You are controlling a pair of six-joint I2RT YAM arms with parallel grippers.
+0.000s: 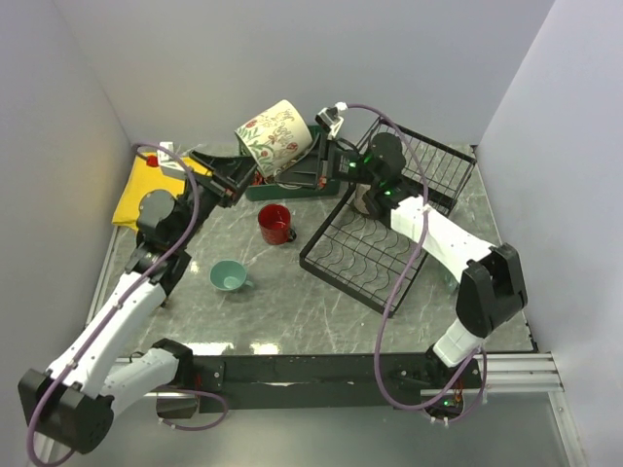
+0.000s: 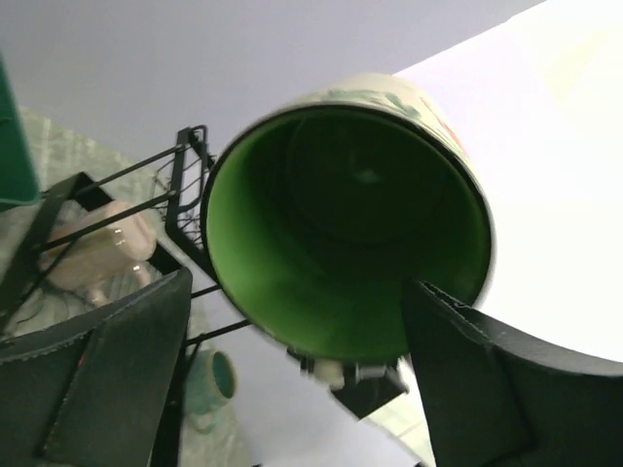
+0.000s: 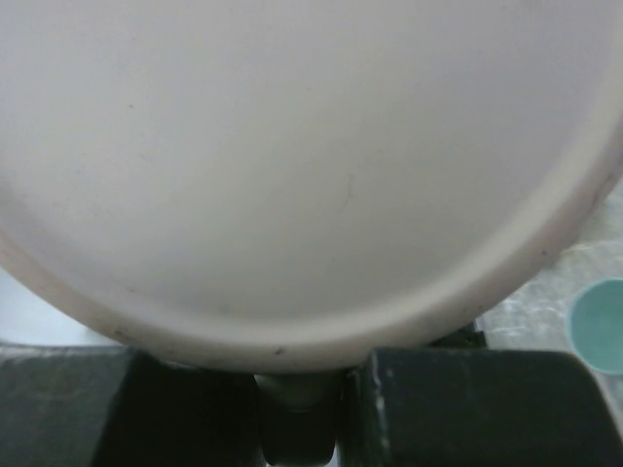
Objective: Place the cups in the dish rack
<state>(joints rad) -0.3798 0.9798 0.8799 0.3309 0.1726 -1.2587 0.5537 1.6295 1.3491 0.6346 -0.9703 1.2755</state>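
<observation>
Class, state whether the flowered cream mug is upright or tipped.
Tipped. In the top view the cream mug shows its flowered side, and the left wrist view looks straight into its green inside.

Glossy ceramic red cup (image 1: 275, 224); black metal-wire dish rack (image 1: 362, 257).

Five cups (image 1: 275, 224), one dish rack (image 1: 362, 255), one green tray (image 1: 292, 183)

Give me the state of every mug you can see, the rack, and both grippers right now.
Cream mug: in the air, tilted, held by right gripper.
Red mug: upright on table, not loaded.
Small teal mug: upright on table, not loaded.
Pink mug: at the rack, not gripped.
Rack: flat on table, back tier raised.
Left gripper: open.
Right gripper: shut on cream mug.
</observation>
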